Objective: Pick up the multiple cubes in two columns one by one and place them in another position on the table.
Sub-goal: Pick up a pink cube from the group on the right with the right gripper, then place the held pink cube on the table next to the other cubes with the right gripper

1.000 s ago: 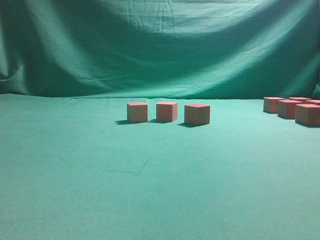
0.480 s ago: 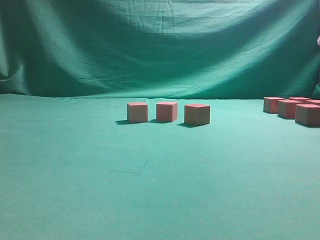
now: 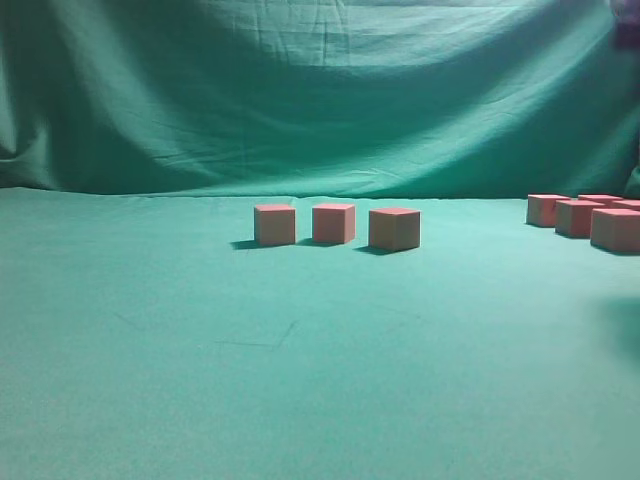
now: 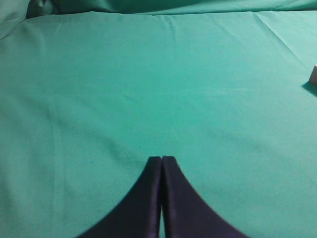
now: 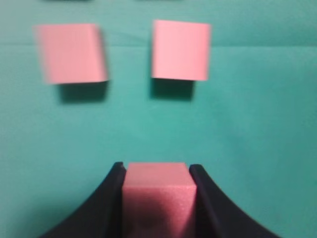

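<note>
In the right wrist view my right gripper (image 5: 156,168) has both black fingers pressed against the sides of a pink cube (image 5: 157,198). Two more cubes (image 5: 72,52) (image 5: 181,49) lie on the green table (image 5: 247,124) just ahead of it. The exterior view shows three cubes in a row at mid-table (image 3: 274,224) (image 3: 333,222) (image 3: 394,228) and a cluster of several cubes (image 3: 578,217) at the right edge. My left gripper (image 4: 161,158) is shut and empty over bare cloth.
A dark part of the right arm (image 3: 627,25) shows in the top right corner of the exterior view, and its shadow (image 3: 625,330) falls on the cloth below. The green backdrop (image 3: 320,100) hangs behind the table. One cube's edge (image 4: 314,74) shows at the right of the left wrist view.
A dark arm part has come into the top right corner of the exterior view, and a shadow has appeared on the cloth at the right. The cubes there have not moved.
</note>
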